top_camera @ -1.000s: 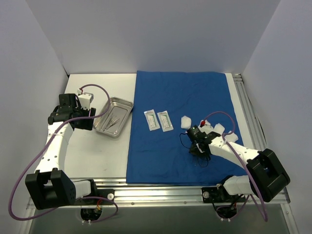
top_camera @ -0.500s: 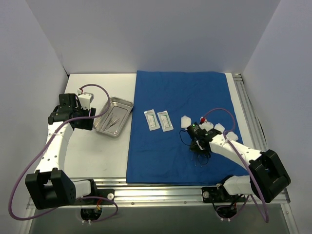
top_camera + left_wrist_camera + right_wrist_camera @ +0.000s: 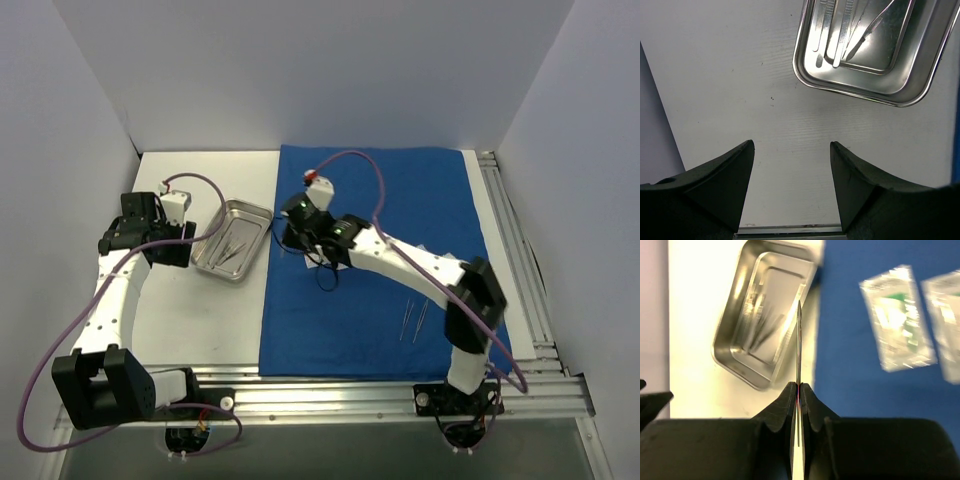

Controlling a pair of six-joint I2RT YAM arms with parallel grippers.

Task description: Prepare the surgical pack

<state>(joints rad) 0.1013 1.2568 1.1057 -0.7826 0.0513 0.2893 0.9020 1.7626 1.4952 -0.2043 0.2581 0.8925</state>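
Thin, bare-metal loose instruments [image 3: 415, 320] lie on the smooth royal-blue drape [image 3: 400, 200], near its front edge. The right pincer [image 3: 798, 386] is clenched on a slim, pointed steel instrument [image 3: 798, 340], over the drape's left border and beside two white rectangular sachets [image 3: 897, 317]. The left pincer [image 3: 791, 150], fingers spread and empty, hangs over the matte white bench [image 3: 740, 75]. Beyond it the shiny, round-cornered rectangular tray [image 3: 855, 82] holds flat steel tools [image 3: 842, 35].

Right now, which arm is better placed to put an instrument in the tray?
Right. The right gripper is shut on a thin instrument close to the tray; the left gripper, also near it, is open and empty.
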